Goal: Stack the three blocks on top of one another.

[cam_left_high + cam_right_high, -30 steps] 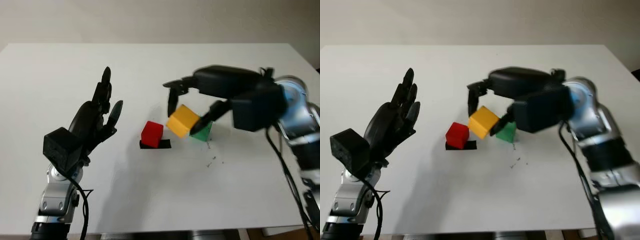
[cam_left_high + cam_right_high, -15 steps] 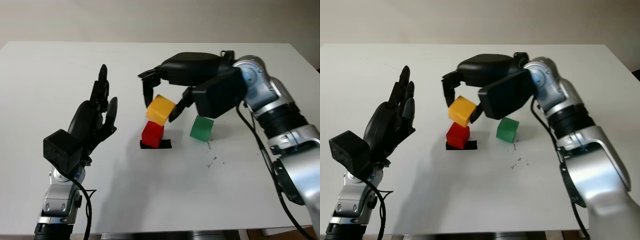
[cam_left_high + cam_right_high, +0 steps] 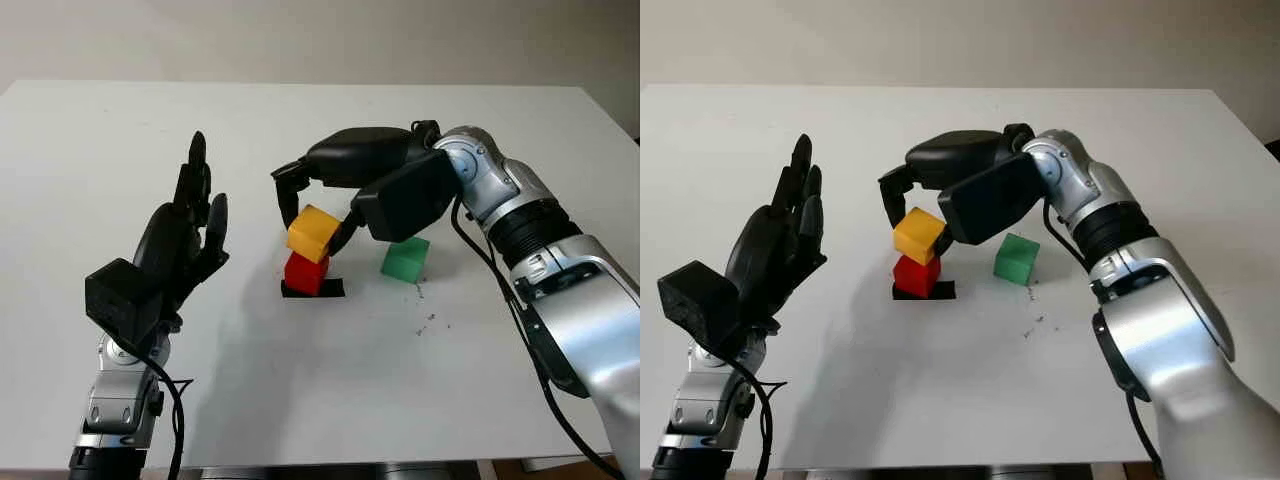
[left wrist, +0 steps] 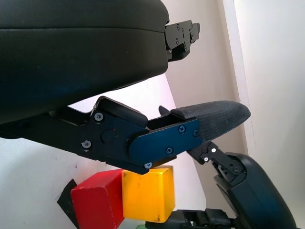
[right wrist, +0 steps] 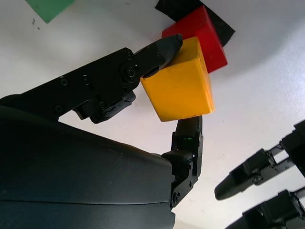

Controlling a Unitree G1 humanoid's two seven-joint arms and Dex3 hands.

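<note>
On the white table (image 3: 120, 130) the right hand (image 3: 318, 205) reaches in over the middle of the surface and grips the yellow block (image 3: 313, 233) between its black fingers (image 5: 157, 50), one fingertip pressed on the block's upper edge and another on the opposite side, as the right wrist view shows. The yellow block sits tilted on top of the red block (image 3: 305, 272), touching it, with its near corner hanging a little past the red one's edge; the fingers are closed on it. The red block stands on a small patch of black tape (image 3: 330, 289) stuck to the table, and a strip of that tape sticks out beside the block toward the robot's right. The green block (image 3: 405, 259) stands alone on the table just to the right of the pair, apart from both and partly under the right forearm's black shell (image 3: 405, 195). A few small dark specks (image 3: 428, 320) mark the table nearer the robot from the green block. The left hand (image 3: 185, 235) is raised above the table well to the left of the blocks, open and holding nothing, palm turned toward the stack. In the left wrist view the red and yellow blocks (image 4: 145, 195) appear side by side and touching, beyond that hand's own finger (image 4: 209, 114)
</note>
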